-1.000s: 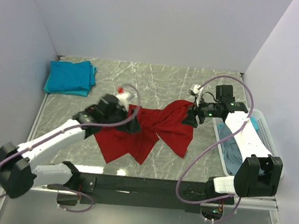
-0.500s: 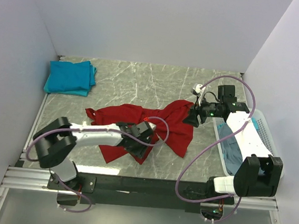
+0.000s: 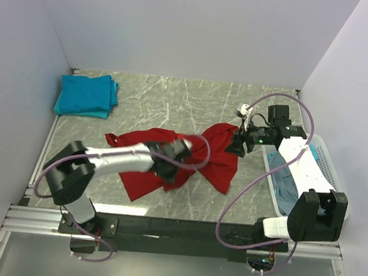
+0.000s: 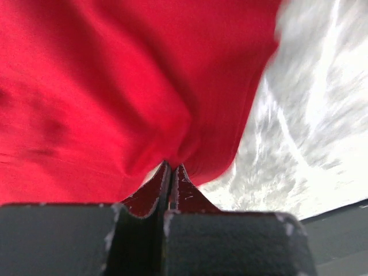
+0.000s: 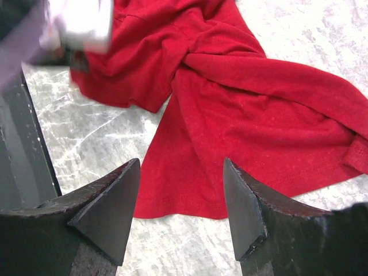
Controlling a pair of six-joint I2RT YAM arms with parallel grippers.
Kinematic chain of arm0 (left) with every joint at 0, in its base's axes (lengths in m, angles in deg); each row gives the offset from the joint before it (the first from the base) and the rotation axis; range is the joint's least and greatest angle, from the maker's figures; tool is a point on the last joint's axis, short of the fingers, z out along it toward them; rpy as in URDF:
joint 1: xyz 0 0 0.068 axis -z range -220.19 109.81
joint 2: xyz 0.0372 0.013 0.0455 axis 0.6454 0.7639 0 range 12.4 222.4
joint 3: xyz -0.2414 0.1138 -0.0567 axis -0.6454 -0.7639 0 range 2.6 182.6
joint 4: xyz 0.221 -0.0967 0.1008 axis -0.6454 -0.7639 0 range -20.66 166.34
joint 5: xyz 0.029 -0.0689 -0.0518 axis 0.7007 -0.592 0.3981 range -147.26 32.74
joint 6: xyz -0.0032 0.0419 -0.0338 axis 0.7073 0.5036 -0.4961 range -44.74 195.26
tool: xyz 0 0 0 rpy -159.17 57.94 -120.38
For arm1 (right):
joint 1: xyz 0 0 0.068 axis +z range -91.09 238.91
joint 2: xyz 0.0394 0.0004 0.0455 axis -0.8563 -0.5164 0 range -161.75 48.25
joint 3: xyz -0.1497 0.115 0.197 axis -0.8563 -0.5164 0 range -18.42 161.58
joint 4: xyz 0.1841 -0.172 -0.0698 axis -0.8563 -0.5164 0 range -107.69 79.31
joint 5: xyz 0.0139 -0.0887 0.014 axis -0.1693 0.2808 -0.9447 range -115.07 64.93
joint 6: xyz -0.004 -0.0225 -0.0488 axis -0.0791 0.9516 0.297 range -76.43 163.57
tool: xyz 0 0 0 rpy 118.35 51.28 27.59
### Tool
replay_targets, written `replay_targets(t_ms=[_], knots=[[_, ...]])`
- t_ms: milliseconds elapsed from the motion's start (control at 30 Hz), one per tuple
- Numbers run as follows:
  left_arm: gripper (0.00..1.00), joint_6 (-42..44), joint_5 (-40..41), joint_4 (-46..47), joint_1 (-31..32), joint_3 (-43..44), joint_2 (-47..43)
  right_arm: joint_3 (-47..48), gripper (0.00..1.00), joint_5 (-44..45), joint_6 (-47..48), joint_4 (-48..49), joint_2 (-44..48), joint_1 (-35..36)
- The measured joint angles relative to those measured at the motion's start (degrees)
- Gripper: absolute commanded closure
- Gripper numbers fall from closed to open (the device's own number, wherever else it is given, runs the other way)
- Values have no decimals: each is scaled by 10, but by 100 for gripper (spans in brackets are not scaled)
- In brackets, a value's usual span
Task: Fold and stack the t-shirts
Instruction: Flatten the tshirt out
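A bright red t-shirt point(image 3: 218, 155) lies crumpled on the marble table point(image 3: 174, 104). My left gripper point(image 3: 179, 152) is low over its middle and shut on a fold of the red cloth point(image 4: 115, 86), which bunches at the closed tips point(image 4: 172, 168). My right gripper point(image 3: 239, 143) hovers open over the shirt's right part; its hem point(image 5: 190, 201) shows between the spread fingers point(image 5: 181, 172), untouched. A folded pile of teal t-shirts point(image 3: 87, 95) sits at the far left. A grey-blue t-shirt point(image 3: 285, 183) lies in the basket.
A white lattice basket point(image 3: 326, 166) stands at the table's right edge under the right arm. Walls close the table on the left, back and right. The black base rail point(image 3: 175, 228) runs along the near edge. The blurred left arm point(image 5: 77, 23) crosses the right wrist view.
The left arm swung from the shirt's left part round to its middle, came down and closed its jaws on red cloth. The right arm stayed put.
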Motion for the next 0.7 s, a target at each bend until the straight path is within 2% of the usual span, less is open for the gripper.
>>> replay_targets(t_ms=[100,133,200,233,300,333,367,400,433,500,600,633,700], knots=[[100,37,-22,-12,-86,52,-26,0,34,0,0,0,0,-1],[99,52,-35,-6,-136,85,-29,0,34,1,0,0,0,-1],[100,74,-69,-7,-235,184,-10,0,34,2,0,0,0,-2],[94,77,-87,5,-287,254,17,0,34,2,0,0,0,-2],[71,74,-125,0,-372,424,97,0,34,5,0,0,0,-3],[42,67,-142,8,-408,525,157,0,34,7,0,1,0,-3],[24,61,-157,13,-438,624,212,0,34,8,0,1,0,-4],[15,52,-169,11,-462,713,266,0,34,10,0,2,0,-4],[9,44,-177,31,-480,745,292,0,34,11,0,3,0,-4],[6,35,-183,39,-506,709,292,0,34,16,0,3,0,-4],[4,48,-185,48,-514,562,236,0,33,21,7,2,-1,-5],[3,51,-185,47,-512,542,228,0,33,21,13,1,-1,-5],[1,79,-200,52,-501,432,164,-2,32,22,29,-1,-3,-1]])
